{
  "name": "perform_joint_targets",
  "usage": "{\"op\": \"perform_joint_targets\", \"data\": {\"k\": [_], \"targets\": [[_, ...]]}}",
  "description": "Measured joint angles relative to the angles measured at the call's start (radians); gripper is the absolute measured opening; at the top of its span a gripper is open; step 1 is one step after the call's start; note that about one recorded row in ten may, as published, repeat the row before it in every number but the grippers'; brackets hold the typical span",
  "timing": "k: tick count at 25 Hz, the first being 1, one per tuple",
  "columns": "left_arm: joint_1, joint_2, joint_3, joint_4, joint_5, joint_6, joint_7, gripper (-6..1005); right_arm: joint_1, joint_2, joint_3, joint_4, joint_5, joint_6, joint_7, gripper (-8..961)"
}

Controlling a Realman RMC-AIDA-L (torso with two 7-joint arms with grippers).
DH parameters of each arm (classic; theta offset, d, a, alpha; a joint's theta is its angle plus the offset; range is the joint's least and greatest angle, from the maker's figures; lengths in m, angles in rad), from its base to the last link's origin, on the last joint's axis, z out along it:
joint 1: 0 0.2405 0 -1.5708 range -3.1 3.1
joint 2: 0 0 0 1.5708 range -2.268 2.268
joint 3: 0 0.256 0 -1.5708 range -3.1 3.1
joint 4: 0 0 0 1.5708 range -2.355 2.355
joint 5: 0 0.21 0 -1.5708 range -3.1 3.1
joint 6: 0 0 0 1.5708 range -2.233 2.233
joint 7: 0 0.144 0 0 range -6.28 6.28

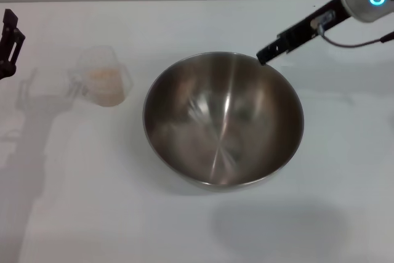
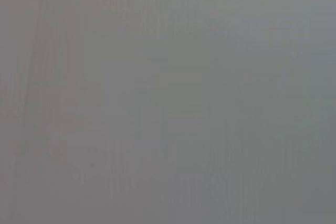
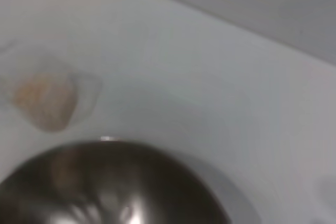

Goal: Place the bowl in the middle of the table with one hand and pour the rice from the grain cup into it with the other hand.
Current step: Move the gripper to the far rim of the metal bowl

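Two arms show at the edges of the head view, and the bowl (image 1: 223, 120) serves as the landmark between them; it sits upright on the white table (image 1: 92, 214), nearest the robot of all the things here, its brushed steel inside holding nothing. Beside the bowl, toward the robot's left and a little farther back, stands the grain cup (image 1: 103, 77), clear plastic and faint against the tabletop, near the bowl but apart from it; the rice (image 1: 104, 84) fills its lower part as a pale beige mass. Farther back, the right gripper (image 1: 266, 55) reaches down from the far right corner, its dark tip at the bowl's far rim, not yet touching it, though whether the fingers are spread or closed I cannot tell. The left gripper (image 1: 8, 42) hangs at the far left edge, well apart from the bowl and beyond the cup; it is open. From the right wrist, the bowl's (image 3: 113, 187) dark rim curves close below, with the cup (image 3: 50, 98) and rice (image 3: 42, 98) beyond it; the left wrist view gives only flat grey.
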Motion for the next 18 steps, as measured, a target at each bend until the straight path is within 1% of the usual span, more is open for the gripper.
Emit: {"op": "perform_joint_targets", "data": {"k": [4, 10, 11, 12, 17, 18], "targets": [[0.0, 0.0, 0.0, 0.0, 0.0, 0.0, 0.0, 834, 0.013, 0.006, -0.004, 0.075, -0.014, -0.012, -0.022, 774], [-0.001, 0.0, 0.0, 0.0, 0.0, 0.0, -0.001, 834, 0.026, 0.007, -0.006, 0.179, -0.015, -0.05, -0.045, 773], [-0.001, 0.0, 0.0, 0.0, 0.0, -0.001, -0.002, 834, 0.03, 0.007, -0.006, 0.212, -0.015, -0.065, -0.057, 773], [0.0, 0.0, 0.0, 0.0, 0.0, -0.001, -0.002, 834, 0.03, 0.007, -0.006, 0.212, -0.015, -0.065, -0.057, 773], [0.001, -0.001, 0.0, 0.0, 0.0, -0.002, -0.002, 834, 0.042, 0.008, -0.001, 0.295, -0.012, -0.108, -0.086, 773], [0.001, -0.001, 0.0, 0.0, 0.0, -0.002, -0.002, 834, 0.043, 0.008, 0.002, 0.307, -0.01, -0.12, -0.092, 747]]}}
